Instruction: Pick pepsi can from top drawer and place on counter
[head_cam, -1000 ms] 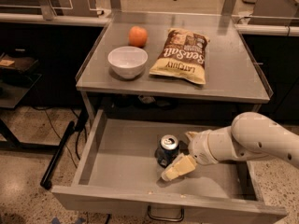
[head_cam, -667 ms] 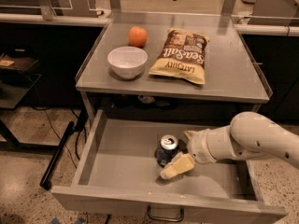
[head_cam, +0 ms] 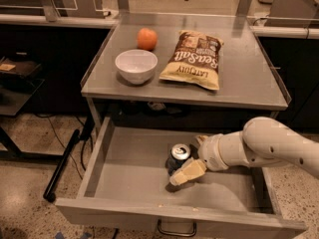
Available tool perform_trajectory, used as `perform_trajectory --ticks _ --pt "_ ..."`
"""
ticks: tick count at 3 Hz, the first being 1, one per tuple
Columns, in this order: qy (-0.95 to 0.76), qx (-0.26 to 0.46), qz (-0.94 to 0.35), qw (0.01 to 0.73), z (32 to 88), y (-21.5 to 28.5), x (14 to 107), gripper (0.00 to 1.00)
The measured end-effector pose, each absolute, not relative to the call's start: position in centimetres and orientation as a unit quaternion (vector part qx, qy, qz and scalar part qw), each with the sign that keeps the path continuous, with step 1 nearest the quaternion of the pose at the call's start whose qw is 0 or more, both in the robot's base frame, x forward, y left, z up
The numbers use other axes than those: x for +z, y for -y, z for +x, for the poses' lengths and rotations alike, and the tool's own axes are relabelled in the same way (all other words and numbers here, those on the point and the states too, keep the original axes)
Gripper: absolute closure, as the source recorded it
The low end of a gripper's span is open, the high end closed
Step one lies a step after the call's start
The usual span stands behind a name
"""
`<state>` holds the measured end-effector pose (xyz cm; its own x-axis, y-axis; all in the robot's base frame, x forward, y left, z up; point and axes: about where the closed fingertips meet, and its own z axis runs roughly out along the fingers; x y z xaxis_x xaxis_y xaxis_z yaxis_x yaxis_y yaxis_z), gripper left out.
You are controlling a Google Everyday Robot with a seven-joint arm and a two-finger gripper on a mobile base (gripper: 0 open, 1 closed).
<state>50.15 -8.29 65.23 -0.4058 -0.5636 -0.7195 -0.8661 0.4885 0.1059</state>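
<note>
Camera view had the grey counter (head_cam: 249, 78) up top with a white bowl (head_cam: 136, 66), an orange fruit (head_cam: 147, 39) and a chip bag (head_cam: 193, 59) on it. There was a dark side table (head_cam: 15, 83) off to the left and speckled floor (head_cam: 25, 183) below. The top drawer (head_cam: 124, 168) was open, with the pepsi can (head_cam: 178, 155) upright near its middle. The gripper (head_cam: 187, 161) was right up against the can from the right, and its jaws were open, not clamped.

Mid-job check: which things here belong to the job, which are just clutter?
Job: dark blue pepsi can with silver top; open grey metal top drawer holding it; flat grey metal counter; pale tool, in the drawer at the can.
Lying about, all on the counter: white round bowl; orange round fruit; yellow-and-brown chip bag.
</note>
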Motion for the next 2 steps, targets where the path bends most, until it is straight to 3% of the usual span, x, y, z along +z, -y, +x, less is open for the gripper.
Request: perform_trajectory --ticks 2 --pt "-0.816 0.241 -0.418 0.320 51.01 8.66 63.96 0.00"
